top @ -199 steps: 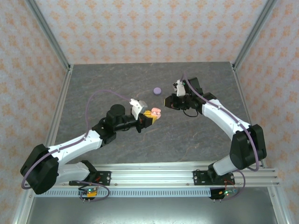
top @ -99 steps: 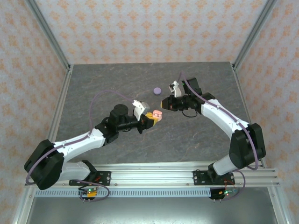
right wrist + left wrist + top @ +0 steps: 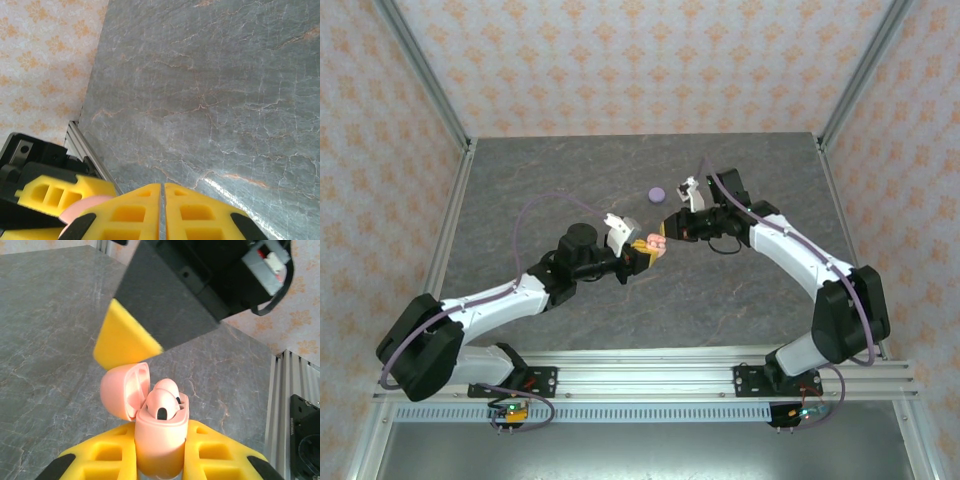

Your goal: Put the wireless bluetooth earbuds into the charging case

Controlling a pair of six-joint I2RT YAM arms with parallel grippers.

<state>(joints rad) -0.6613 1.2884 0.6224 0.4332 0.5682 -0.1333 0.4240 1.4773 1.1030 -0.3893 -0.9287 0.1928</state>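
My left gripper (image 3: 160, 462) is shut on a pink charging case (image 3: 161, 440), held upright above the table between its yellow fingers. The case's lid (image 3: 121, 390) is swung open to the left. Two pinkish-peach earbuds (image 3: 162, 401) sit in the case's sockets, their rounded heads sticking up. From above, the case (image 3: 655, 243) hangs over the table's middle, with the left gripper (image 3: 642, 253) just to the left of it. My right gripper (image 3: 670, 222) is shut with nothing between its fingers (image 3: 135, 210), and its yellow tip (image 3: 122, 347) hovers just above the open lid.
A pale purple round disc (image 3: 657, 193) lies on the grey marbled table (image 3: 750, 290) behind both grippers. Metal frame posts stand at the table's left edge (image 3: 445, 250) and right edge (image 3: 840, 220). In the right wrist view the case (image 3: 82, 207) and a left finger (image 3: 50, 192) sit at lower left.
My right gripper has moved left and down toward the held case, ending close above its lid. The left arm has kept the case in about the same place.
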